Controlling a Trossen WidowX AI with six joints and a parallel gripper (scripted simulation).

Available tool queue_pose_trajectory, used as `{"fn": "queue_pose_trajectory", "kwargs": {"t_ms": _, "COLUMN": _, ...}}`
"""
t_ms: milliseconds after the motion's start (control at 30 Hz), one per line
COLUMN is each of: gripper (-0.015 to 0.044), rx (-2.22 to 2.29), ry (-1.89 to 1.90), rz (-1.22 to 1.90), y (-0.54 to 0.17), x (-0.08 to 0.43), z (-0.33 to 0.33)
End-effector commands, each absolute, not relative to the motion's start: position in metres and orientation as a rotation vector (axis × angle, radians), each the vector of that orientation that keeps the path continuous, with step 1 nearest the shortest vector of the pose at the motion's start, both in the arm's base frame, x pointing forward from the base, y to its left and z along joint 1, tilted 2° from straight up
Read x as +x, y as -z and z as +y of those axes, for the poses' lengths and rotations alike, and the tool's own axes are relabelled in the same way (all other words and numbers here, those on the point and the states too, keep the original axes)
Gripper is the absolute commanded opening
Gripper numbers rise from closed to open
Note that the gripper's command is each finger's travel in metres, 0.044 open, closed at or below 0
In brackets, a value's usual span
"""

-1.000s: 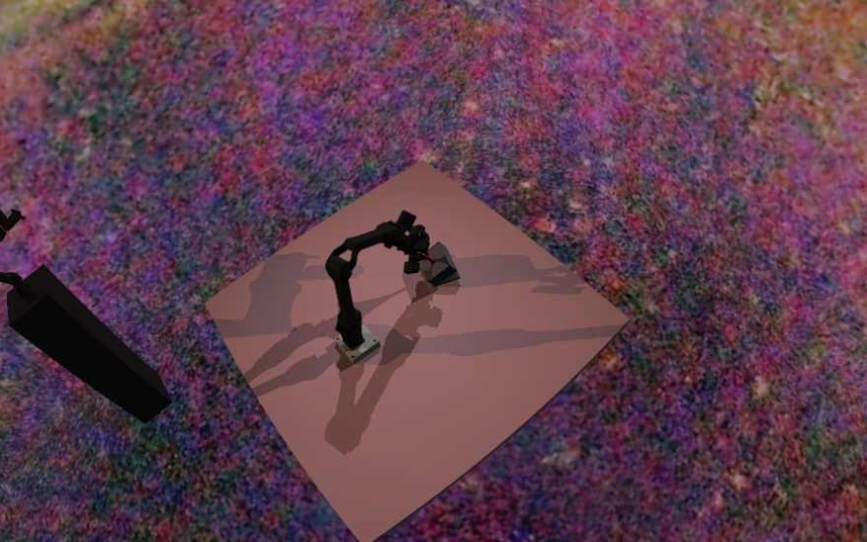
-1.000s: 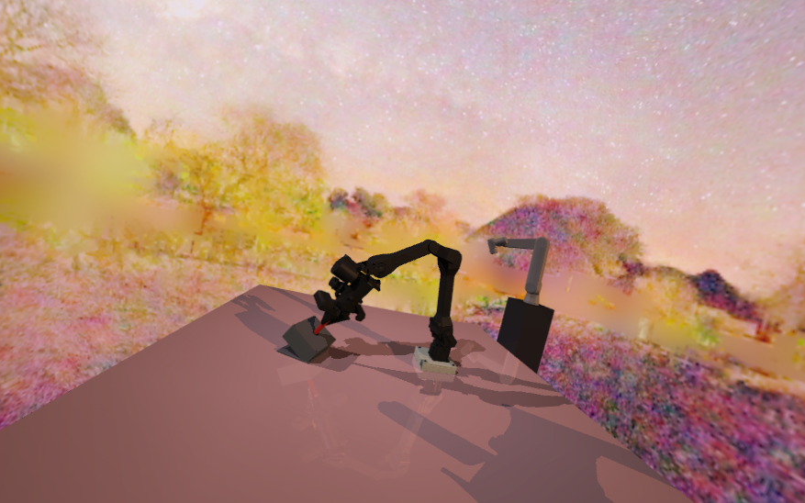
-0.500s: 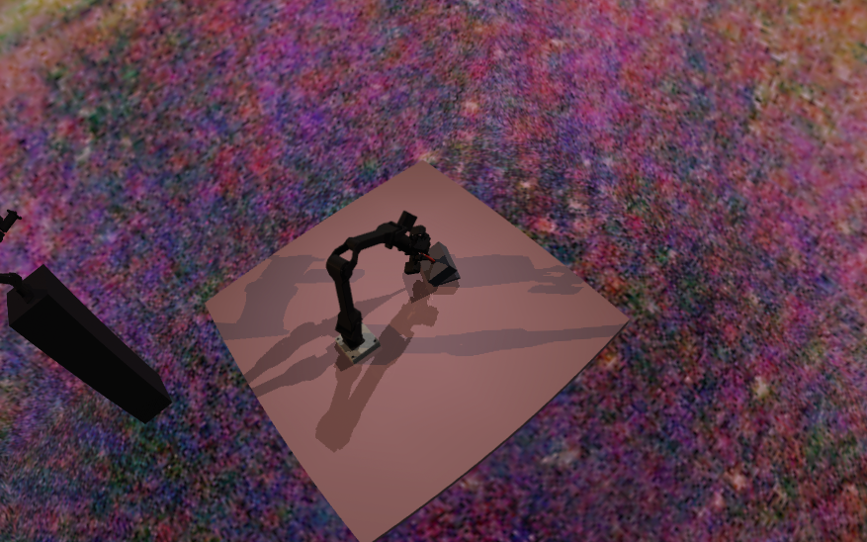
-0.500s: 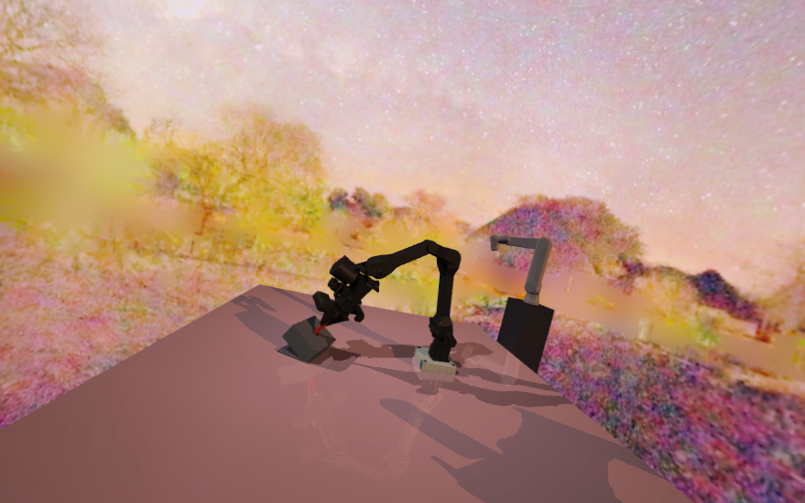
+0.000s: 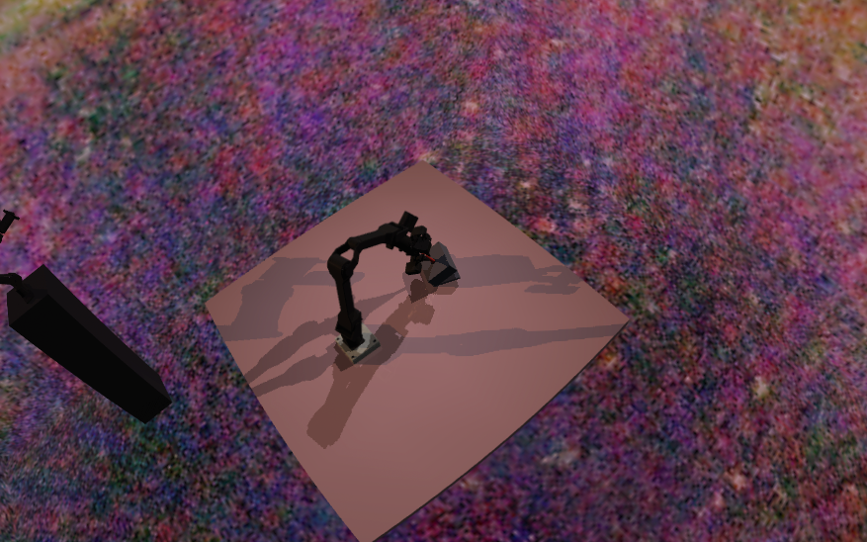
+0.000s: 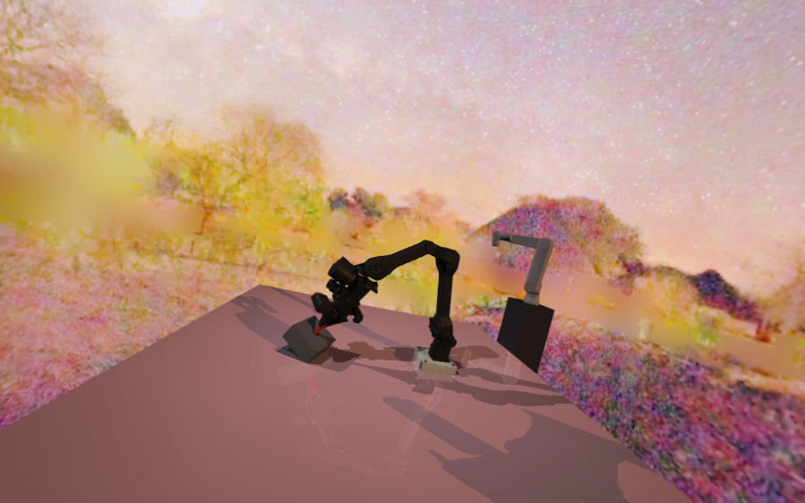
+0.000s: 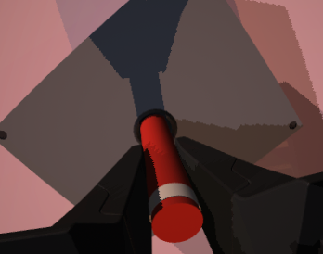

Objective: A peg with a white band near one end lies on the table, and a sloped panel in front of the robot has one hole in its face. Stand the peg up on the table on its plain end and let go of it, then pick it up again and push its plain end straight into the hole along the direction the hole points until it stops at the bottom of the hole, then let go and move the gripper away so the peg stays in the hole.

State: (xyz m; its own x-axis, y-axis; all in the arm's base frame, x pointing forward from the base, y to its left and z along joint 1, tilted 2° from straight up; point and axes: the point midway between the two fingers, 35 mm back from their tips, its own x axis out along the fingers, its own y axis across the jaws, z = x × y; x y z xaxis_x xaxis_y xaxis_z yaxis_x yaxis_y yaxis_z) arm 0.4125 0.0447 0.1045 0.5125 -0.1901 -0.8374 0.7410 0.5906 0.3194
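Observation:
The red peg is tilted, with its white band at the end nearer the wrist camera. My gripper is shut on the peg, with one black finger on each side. The grey sloped panel lies just beyond the fingertips. In the wrist view the peg's far, plain end overlaps the dark-rimmed hole and appears to be in its mouth. How deep it sits is hidden.
The pinkish table carries the arm's pale base plate. Two small dark dots mark the panel's side corners. A second arm on a black pedestal stands off the table. Shadows cross the table and panel.

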Motion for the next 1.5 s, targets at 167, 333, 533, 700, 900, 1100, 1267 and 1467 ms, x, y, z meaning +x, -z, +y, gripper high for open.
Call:
{"fn": "queue_pose_trajectory", "kwargs": {"t_ms": 167, "gripper": 0.0000, "rx": 0.740, "ry": 0.621, "rz": 0.857, "y": -0.101, "x": 0.416, "z": 0.045}}
{"fn": "queue_pose_trajectory", "kwargs": {"t_ms": 333, "gripper": 0.0000, "rx": 0.740, "ry": 0.621, "rz": 0.857, "y": -0.099, "x": 0.417, "z": 0.044}}
{"fn": "queue_pose_trajectory", "kwargs": {"t_ms": 533, "gripper": 0.0000, "rx": 0.740, "ry": 0.621, "rz": 0.857, "y": -0.097, "x": 0.418, "z": 0.044}}
{"fn": "queue_pose_trajectory", "kwargs": {"t_ms": 700, "gripper": 0.0000, "rx": 0.740, "ry": 0.621, "rz": 0.857, "y": -0.095, "x": 0.419, "z": 0.043}}
{"fn": "queue_pose_trajectory", "kwargs": {"t_ms": 900, "gripper": 0.0000, "rx": 0.739, "ry": 0.621, "rz": 0.857, "y": -0.093, "x": 0.420, "z": 0.043}}
{"fn": "queue_pose_trajectory", "kwargs": {"t_ms": 1100, "gripper": 0.0000, "rx": 0.739, "ry": 0.621, "rz": 0.857, "y": -0.092, "x": 0.420, "z": 0.043}}
{"fn": "queue_pose_trajectory", "kwargs": {"t_ms": 1267, "gripper": 0.0000, "rx": 0.743, "ry": 0.626, "rz": 0.853, "y": -0.093, "x": 0.420, "z": 0.042}}
{"fn": "queue_pose_trajectory", "kwargs": {"t_ms": 1467, "gripper": 0.0026, "rx": 0.743, "ry": 0.626, "rz": 0.853, "y": -0.093, "x": 0.420, "z": 0.042}}
